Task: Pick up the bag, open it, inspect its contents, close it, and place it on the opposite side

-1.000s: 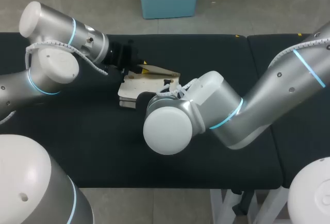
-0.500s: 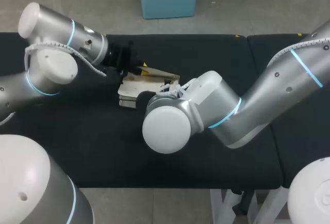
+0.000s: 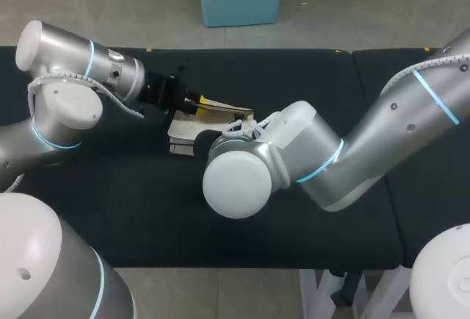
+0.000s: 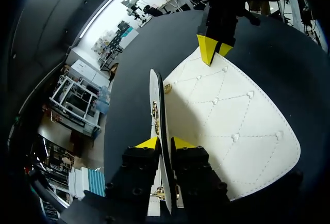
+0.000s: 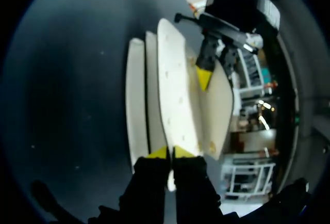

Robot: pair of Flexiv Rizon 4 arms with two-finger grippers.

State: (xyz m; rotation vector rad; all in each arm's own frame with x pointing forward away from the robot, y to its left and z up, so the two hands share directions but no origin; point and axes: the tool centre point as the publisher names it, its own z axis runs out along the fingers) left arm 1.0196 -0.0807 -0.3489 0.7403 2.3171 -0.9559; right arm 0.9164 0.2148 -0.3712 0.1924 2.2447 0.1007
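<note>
1. The left arm has drawn back toward the worktop's left edge. Its left claw is clamped on an upright panel of the white quilted handbag.
2. The right claw grips another panel; the handbag lies left of the worktop's middle.
3. The handbag's mouth is probably being pulled open; inspecting the contents comes next.

From above I get soft, even overhead light. The bag reads pale against the matt black desk, which swallows any shadow around it. Just beside the bag, my right arm's joint cap carries a mild sheen. The left wrist view shows the bag brightly lit. In the right wrist view it is dimmer, and the desk beside it is a hazy grey.
</note>
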